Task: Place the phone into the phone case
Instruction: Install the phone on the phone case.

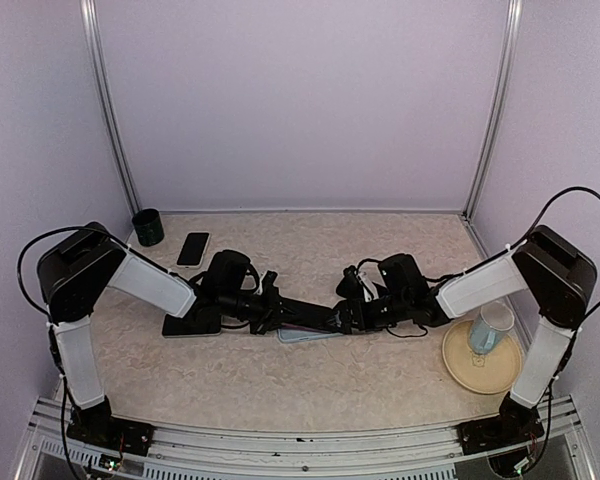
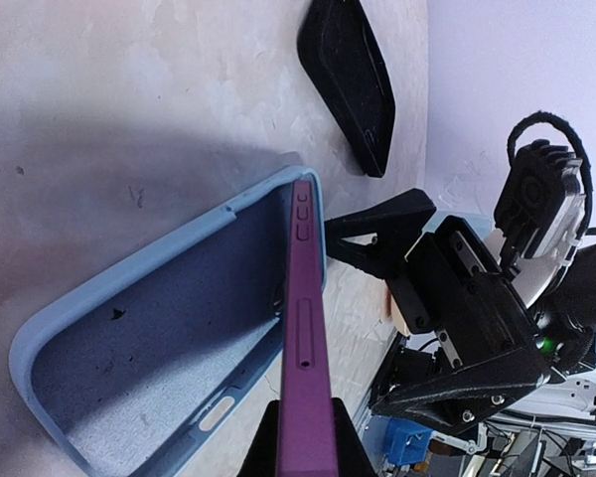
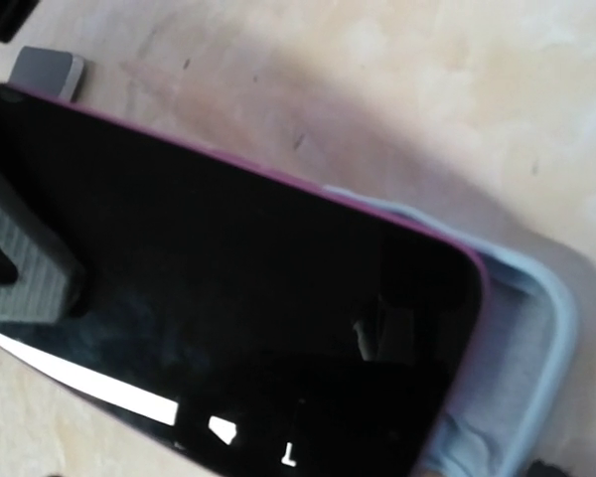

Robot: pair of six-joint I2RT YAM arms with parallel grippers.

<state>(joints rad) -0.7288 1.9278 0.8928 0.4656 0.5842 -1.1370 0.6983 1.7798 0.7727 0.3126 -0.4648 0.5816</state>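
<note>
The phone [image 1: 315, 316] has a purple frame and a black screen. My left gripper [image 1: 276, 312] is shut on its near end and holds it on edge, tilted over the case. In the left wrist view the purple edge [image 2: 303, 328] rises from between my fingers [image 2: 248, 447], with its far end at the case's rim. The light blue case [image 2: 149, 338] lies open side up on the table. My right gripper [image 1: 352, 314] is at the case's right end [image 3: 536, 348]. The phone's screen [image 3: 238, 298] fills most of its own view.
A black cup [image 1: 148, 227] and a second dark phone [image 1: 193, 248] are at the back left. A black flat slab [image 1: 192, 322] lies under my left arm. A tan plate [image 1: 458, 362] with a pale blue cup [image 1: 492, 328] is at the right. Another black case-like thing [image 2: 348, 79] lies beyond the blue case.
</note>
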